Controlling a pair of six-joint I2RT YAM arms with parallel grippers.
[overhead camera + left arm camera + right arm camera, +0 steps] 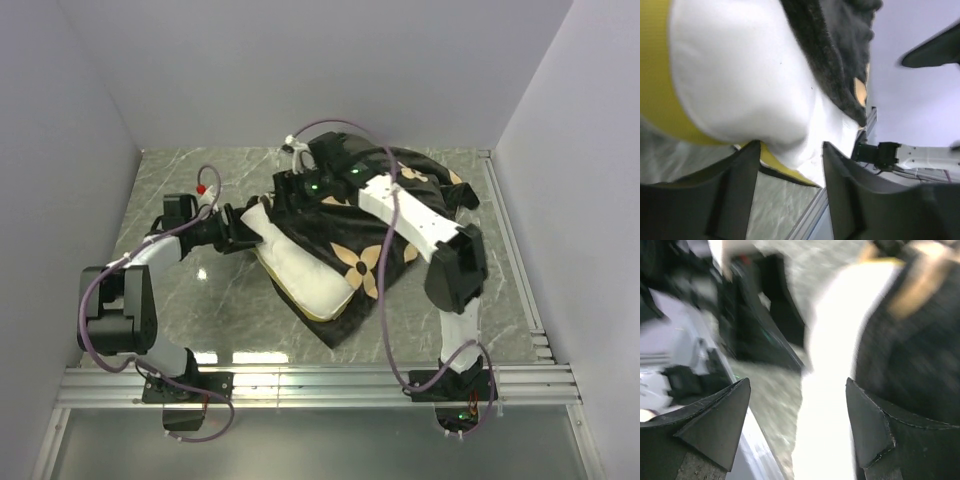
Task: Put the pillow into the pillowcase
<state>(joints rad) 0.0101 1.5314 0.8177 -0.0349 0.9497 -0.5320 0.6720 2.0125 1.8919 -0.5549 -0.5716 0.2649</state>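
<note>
the left gripper's (791, 147) two dark fingers fill the bottom of the left wrist view, standing apart with nothing pinched. grey marbled table (771, 212) shows in the gap between them. just past the tips bulges the pillow (740, 75), white, with a yellow band (655, 80) along its left edge. over its upper right side hangs the black fuzzy pillowcase (832, 47) with a tan patch. this view also shows a white link of the right arm (925, 156) far off to the right.

the right wrist view is blurred. the right gripper (797, 384) is spread wide and holds nothing. between and beyond its fingers runs a bright strip of pillow, with dark pillowcase on the right and table on the left. whether the right finger touches the fabric cannot be told.

only the top view gives the whole layout. the pillowcase (335, 240) lies mid-table, rumpled, its tan flowers up. the pillow (305, 275) is partly inside it. the far right part is covered by the upper layer, the left and near part sticks out bare, and a black corner of the case lies under the pillow's near end. the left gripper (245, 232) sits at the pillow's exposed left end, just beside it. the right gripper (297, 186) is at the far left edge of the case, above the pillow's far corner, with the right arm reaching across the covered part.
</note>
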